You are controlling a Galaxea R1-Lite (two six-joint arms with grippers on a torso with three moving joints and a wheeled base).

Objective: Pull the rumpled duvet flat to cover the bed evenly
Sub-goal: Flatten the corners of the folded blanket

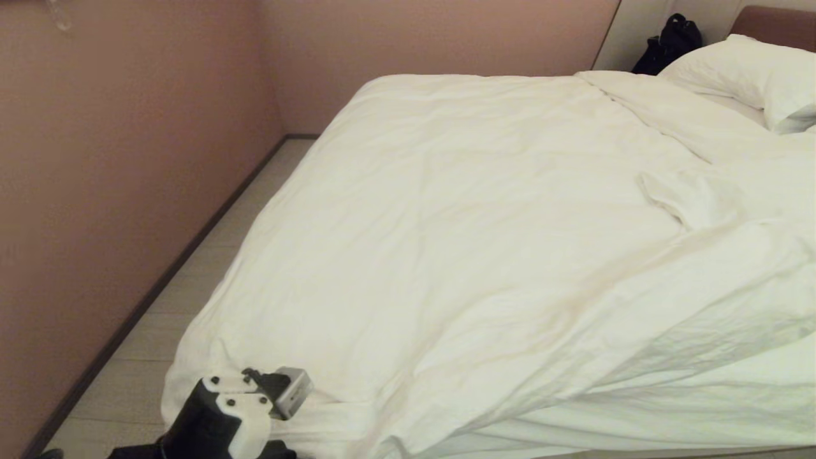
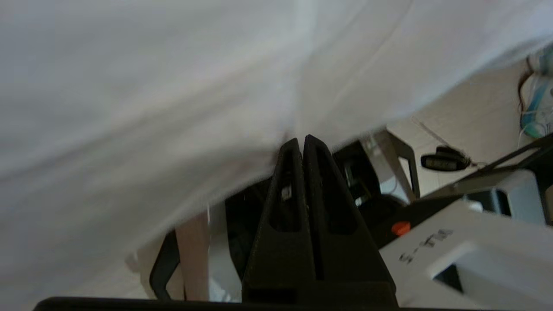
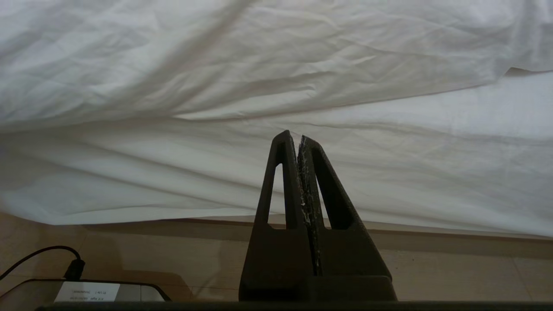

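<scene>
Dark lettering could be seen on the robot's white casing (image 2: 436, 244). The left gripper (image 2: 301, 140), fingers pressed together, pinched the duvet (image 1: 484, 223) at its near-left corner, the cloth spreading rumpled across the bed (image 3: 432, 235). The right gripper (image 3: 298, 137) sat closed and empty just short of the overhanging near edge.

A bedroom: a wide bed (image 1: 774, 25) fills it, spread with a white duvet (image 1: 484, 242), a pillow (image 1: 758, 80) at its head (a dark bag (image 1: 669, 44) beside it), plain pinkish walls (image 1: 115, 159) alongside.
</scene>
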